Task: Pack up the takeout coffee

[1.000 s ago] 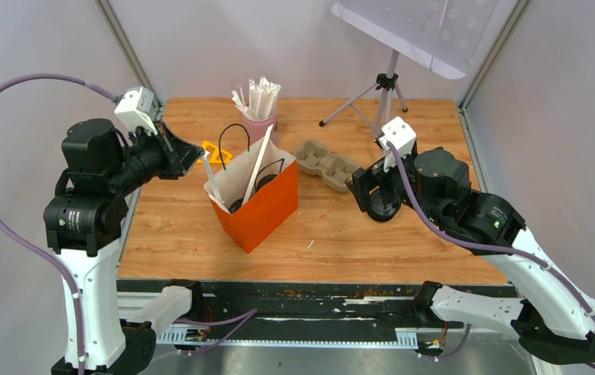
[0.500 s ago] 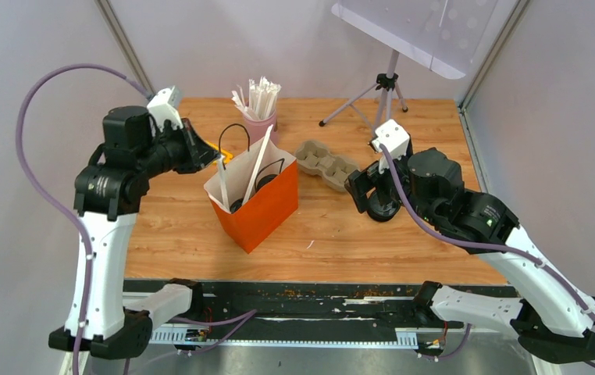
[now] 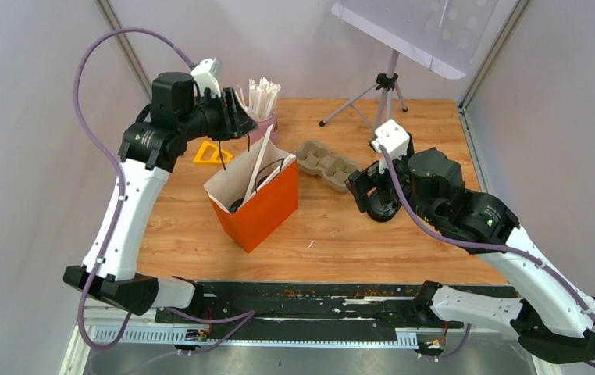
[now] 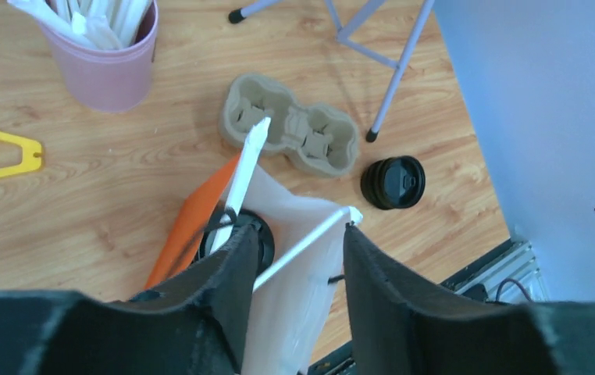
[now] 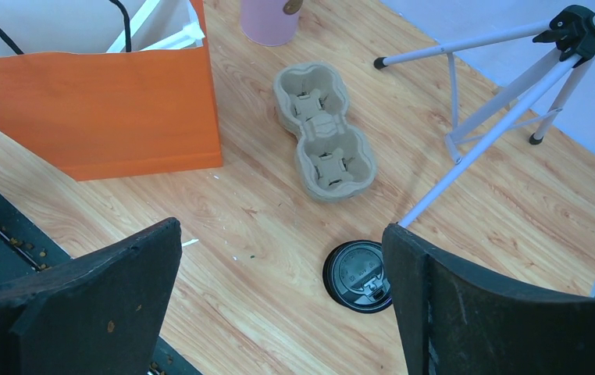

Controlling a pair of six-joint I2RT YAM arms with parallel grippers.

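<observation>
The orange paper bag (image 3: 263, 207) stands open mid-table. Inside it shows the black lid (image 4: 261, 238) of a takeout coffee cup; the cup bodies are hidden by the bag's walls. Two white sticks (image 4: 241, 176) lean out of the bag. My left gripper (image 3: 241, 121) hovers over the bag's far rim, jaws apart (image 4: 301, 232), with one stick lying below the gap and nothing pinched. My right gripper (image 3: 361, 191) hangs wide open (image 5: 283, 228) high over the table, right of the bag (image 5: 99, 109), beside a bare black lid (image 5: 359, 275).
A pink cup of white sticks (image 3: 269, 125) stands behind the bag. A pulp cup carrier (image 3: 326, 164) lies to the bag's right. A yellow triangle (image 3: 210, 152) lies at its left rear. A tripod (image 3: 384, 86) stands at the back right.
My left arm swung from the bag's left side back over its far rim. Its jaws went from shut on a white stick to apart, and the stick now rests in the bag. The right arm barely moved.
</observation>
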